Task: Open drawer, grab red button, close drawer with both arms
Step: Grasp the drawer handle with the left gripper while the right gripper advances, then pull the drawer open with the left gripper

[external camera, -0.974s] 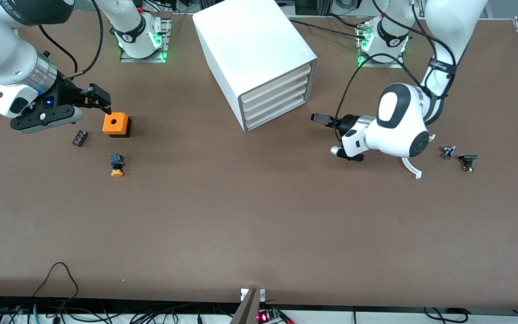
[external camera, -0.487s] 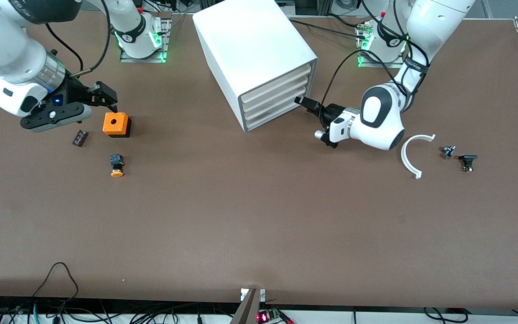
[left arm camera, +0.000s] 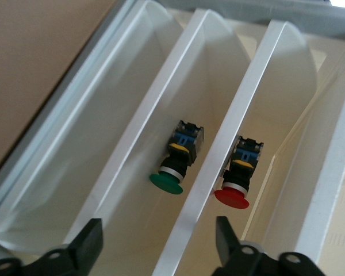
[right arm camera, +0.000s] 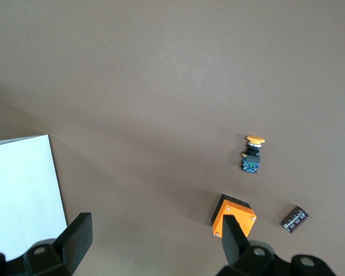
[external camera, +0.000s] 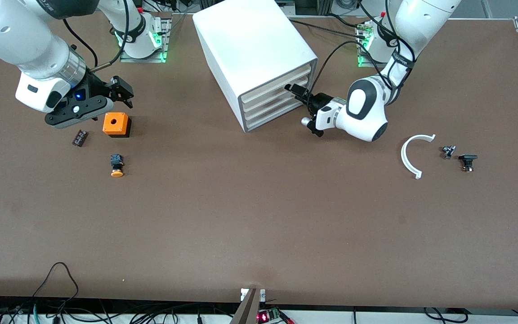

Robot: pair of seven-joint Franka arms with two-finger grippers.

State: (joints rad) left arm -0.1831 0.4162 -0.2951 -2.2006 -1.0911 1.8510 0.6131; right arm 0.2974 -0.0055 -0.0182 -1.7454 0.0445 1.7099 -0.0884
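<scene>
Swung left gripper [external camera: 296,90], fingers spread, up to boxy white cabinet [external camera: 250,40] at 12 o'clock. Shut white plastic drawer [left arm camera: 282,115] held red-capped black button [left arm camera: 236,184]; pull likely next. Shifted right gripper [external camera: 124,90], fingers released, over orange box [external camera: 116,124] at 10 o'clock.

You see a wide brown table [external camera: 259,216] with a matte top, evenly lit from above. Along its edge nearest the front camera, black cables [external camera: 56,306] trail below the tabletop, and a small board with a red light [external camera: 263,316] sits at mid-edge.
</scene>
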